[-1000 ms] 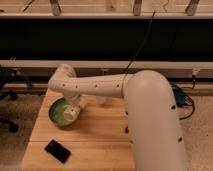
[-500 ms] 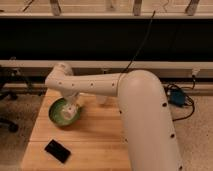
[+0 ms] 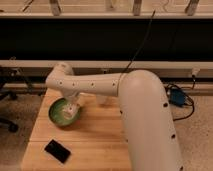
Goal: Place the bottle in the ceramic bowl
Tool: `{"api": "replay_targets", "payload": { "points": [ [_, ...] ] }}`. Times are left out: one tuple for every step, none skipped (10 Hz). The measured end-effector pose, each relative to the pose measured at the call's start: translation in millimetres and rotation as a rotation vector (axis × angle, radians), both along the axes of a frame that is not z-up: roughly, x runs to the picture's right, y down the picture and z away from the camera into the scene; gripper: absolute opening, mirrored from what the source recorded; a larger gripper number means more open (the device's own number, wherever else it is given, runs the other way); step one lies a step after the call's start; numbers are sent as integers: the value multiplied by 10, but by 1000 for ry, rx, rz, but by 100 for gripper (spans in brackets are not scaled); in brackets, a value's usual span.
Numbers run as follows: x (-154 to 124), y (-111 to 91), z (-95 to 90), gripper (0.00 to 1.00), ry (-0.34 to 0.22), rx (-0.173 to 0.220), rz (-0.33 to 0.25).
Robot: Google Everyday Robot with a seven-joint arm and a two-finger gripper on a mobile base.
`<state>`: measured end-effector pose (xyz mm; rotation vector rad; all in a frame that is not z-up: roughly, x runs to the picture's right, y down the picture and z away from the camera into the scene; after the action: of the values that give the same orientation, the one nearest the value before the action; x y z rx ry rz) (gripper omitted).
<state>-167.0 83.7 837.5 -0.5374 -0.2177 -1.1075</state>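
End effector (image 3: 71, 110) over ceramic bowl (image 3: 56, 116) near table's (image 3: 100, 137) left edge, grip state unclear.

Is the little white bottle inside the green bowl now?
It looks in: a pale shape lies within the green bowl, likely the bottle. The pincer hangs right over it, so I cannot tell whether it has let go.

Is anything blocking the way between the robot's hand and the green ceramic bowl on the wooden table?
Nothing visible does. The hand hangs right over the glossy green ceramic bowl, with something pale at the bowl's right side that is probably the slim white bottle. The flat black object lies nearer the table's front edge, away from the bowl.
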Motion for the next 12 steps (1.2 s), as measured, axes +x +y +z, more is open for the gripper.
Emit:
{"api": "replay_targets", "payload": {
  "points": [
    [-136, 39, 9, 71, -23, -6, -9],
    [-227, 64, 16, 67, -41, -9, -14],
    [-341, 98, 22, 64, -67, -15, -20],
    [-395, 119, 32, 67, -82, -20, -23],
    [-436, 137, 43, 75, -98, -26, -24],
    [-462, 143, 52, 79, -109, -27, -24],
    [-484, 149, 59, 80, -120, -30, -25],
    [-495, 136, 65, 80, -132, -30, -22],
    [-487, 93, 68, 80, -145, -29, -17],
    [-467, 22, 47, 80, -151, -26, -13],
    [-453, -76, 10, 80, -159, -20, -8],
    [-429, -151, -21, 80, -161, -15, -6]
  ]
}}
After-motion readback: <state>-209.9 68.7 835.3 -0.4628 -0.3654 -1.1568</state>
